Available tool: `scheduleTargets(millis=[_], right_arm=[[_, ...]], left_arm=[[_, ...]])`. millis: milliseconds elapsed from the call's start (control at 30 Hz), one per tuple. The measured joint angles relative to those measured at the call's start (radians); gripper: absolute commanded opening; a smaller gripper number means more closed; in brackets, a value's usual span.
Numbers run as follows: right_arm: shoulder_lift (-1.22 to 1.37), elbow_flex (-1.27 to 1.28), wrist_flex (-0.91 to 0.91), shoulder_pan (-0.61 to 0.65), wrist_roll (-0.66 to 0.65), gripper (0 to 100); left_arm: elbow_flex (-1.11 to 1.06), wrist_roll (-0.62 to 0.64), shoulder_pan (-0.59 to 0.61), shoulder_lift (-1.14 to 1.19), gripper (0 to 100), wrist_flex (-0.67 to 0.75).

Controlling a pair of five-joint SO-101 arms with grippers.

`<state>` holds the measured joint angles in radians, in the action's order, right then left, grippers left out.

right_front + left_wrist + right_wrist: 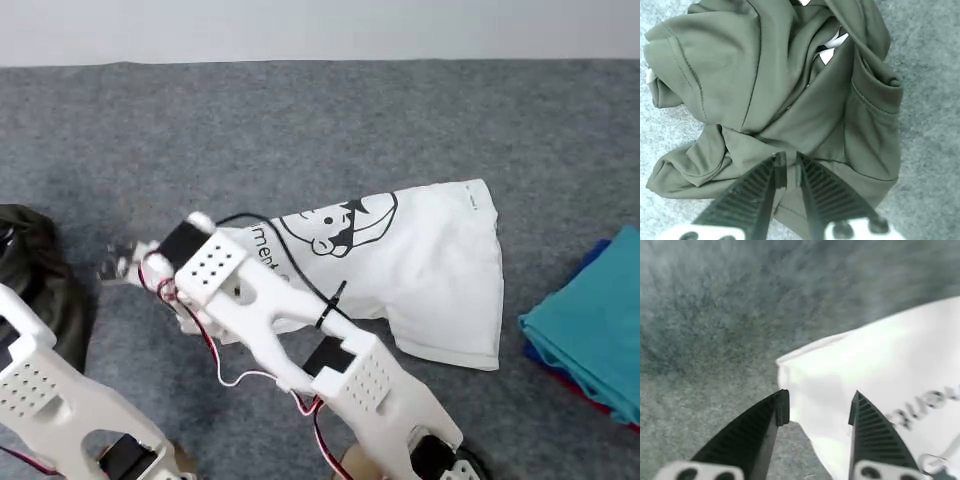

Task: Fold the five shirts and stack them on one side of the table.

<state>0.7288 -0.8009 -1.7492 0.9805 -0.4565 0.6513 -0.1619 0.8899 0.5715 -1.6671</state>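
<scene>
Where the grey table [300, 130] is widest, a white shirt [420, 270] with a dark printed figure lies spread out and partly flattened, its print end towards the left of the high view. The right arm [290, 320] comes up from the near edge and slants across that end of the shirt. The right gripper [820, 412] hangs at the shirt's edge with its 2 fingers [775, 415] set well apart. One is over bare table and the other over white cloth, so a corner of the shirt lies between them. Neither finger visibly presses on the cloth.

At the far left edge of the table sits a crumpled olive shirt [765, 90], bunched into deep folds, with a scrap of white showing in one crease. The left gripper [787, 172] hangs directly above it, its fingers drawn almost together with only a thin slit between them. Olive cloth shows through the slit, and whether they pinch a fold cannot be told. The left arm [40, 390] stands at the near left corner.

Against the right edge lies a stack of folded shirts [600, 320], teal on top with blue and red edges beneath, only a narrow gap from the white shirt.
</scene>
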Motion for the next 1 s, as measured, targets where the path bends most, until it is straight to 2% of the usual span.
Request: scheduleTargets(millis=[200,400,633,800,1000], right_arm=[[-0.097,-0.052,-0.002,-0.075,0.049,20.4],[-0.109,-0.052,-0.002,-0.244,0.055,0.2],[-0.109,-0.009,-0.003,-0.489,0.055,0.9],[-0.143,0.193,-0.003,-0.592,0.055,0.9],[-0.25,0.482,-0.003,-0.724,0.025,1.0]], left_arm=[[0.072,0.0,0.0,0.0,4,-0.038],[0.153,0.0,0.0,-0.002,4,-0.058],[0.06,0.002,-0.054,-0.172,4,-0.058],[-0.057,0.002,-0.143,-0.292,4,-0.06],[-0.164,0.002,-0.215,-0.305,4,-0.06]])
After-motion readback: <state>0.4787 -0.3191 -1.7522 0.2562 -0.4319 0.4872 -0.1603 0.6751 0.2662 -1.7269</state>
